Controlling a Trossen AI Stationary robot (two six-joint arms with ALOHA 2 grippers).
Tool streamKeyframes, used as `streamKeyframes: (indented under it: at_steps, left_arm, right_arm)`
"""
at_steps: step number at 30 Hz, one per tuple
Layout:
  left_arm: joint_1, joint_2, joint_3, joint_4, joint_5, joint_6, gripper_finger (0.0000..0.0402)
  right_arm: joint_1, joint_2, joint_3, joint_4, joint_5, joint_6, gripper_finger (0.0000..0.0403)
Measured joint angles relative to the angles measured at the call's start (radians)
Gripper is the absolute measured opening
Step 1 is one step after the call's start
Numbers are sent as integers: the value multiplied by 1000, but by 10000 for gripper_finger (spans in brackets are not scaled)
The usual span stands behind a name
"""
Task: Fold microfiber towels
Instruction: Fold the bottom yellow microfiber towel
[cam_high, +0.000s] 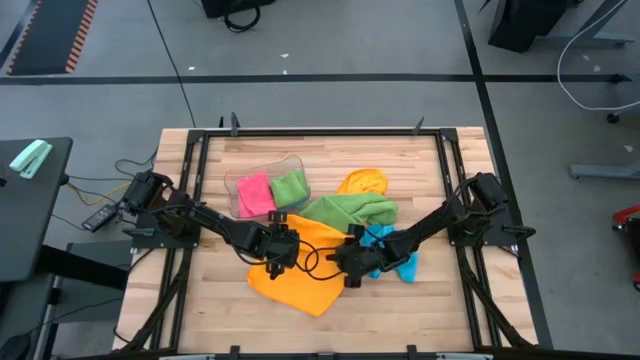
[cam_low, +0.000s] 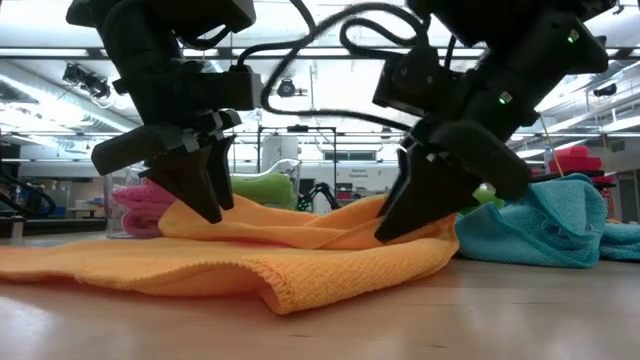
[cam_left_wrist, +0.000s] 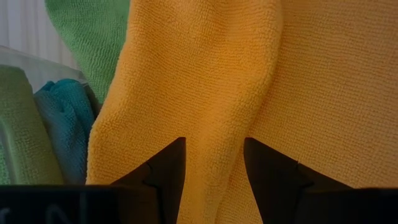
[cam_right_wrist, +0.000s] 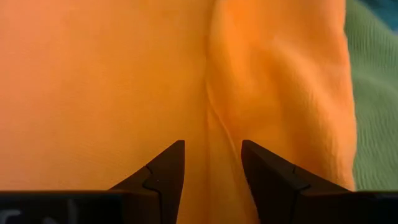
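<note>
An orange towel (cam_high: 300, 275) is lying spread on the wooden table (cam_high: 440, 310) near its front middle, its long axis running diagonally from the front left toward the back right. A raised ridge of the cloth is between open fingers at both ends: the left gripper (cam_low: 207, 190) is part open over a fold at the left, and the right gripper (cam_low: 420, 205) is part open over a fold at the right. A green towel (cam_high: 352, 210), a blue towel (cam_high: 392, 252) and another orange one (cam_high: 362, 182) are lying just behind. Pink (cam_high: 255, 193) and green (cam_high: 290, 186) towels are being held in a clear tub (cam_high: 262, 165).
</note>
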Motion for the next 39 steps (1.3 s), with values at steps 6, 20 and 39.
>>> streamKeyframes:
  at_steps: [6,20,39]
  left_arm:
    - [0,1,0,18,0,75,172]
    - [66,-1,-62,14,-23,223,172]
    - [96,-4,-84,150,4,312,172]
  right_arm:
    - [-5,0,-6,12,12,7,167]
    - [-88,1,-6,0,-96,-90,166]
    - [-111,2,-6,26,-160,-195,44]
